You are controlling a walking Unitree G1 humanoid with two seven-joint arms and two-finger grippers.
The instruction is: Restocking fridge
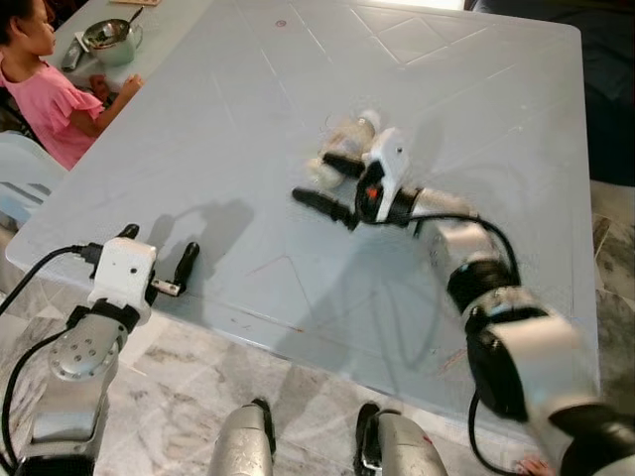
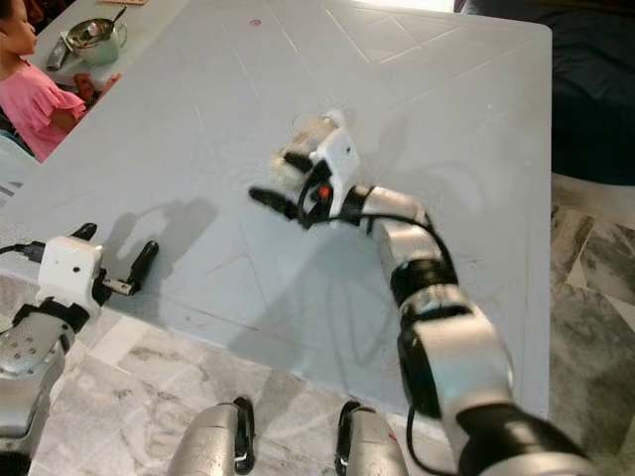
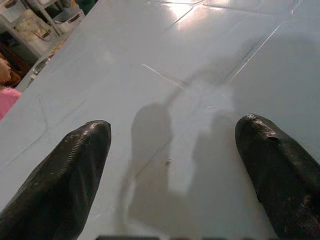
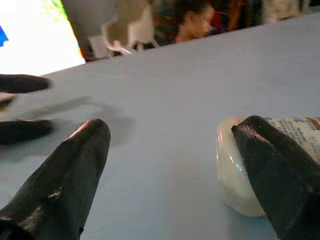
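Pale blue-grey table [image 1: 248, 109] with faint diagonal seam lines across its top, standing on a marbled grey-and-white tile floor [image 1: 169, 397]. At the table's far left corner sits a person in a pink top [image 1: 48, 99], forearm resting at the table edge, beside a metal bowl [image 1: 107, 36] with a utensil leaning in it. A pale blue chair [image 1: 20, 174] stands just behind the person, and a dark piece of furniture [image 2: 595, 89], too cropped to identify, lies beyond the table's right edge.

Parted jaws over table [image 3: 200, 60]
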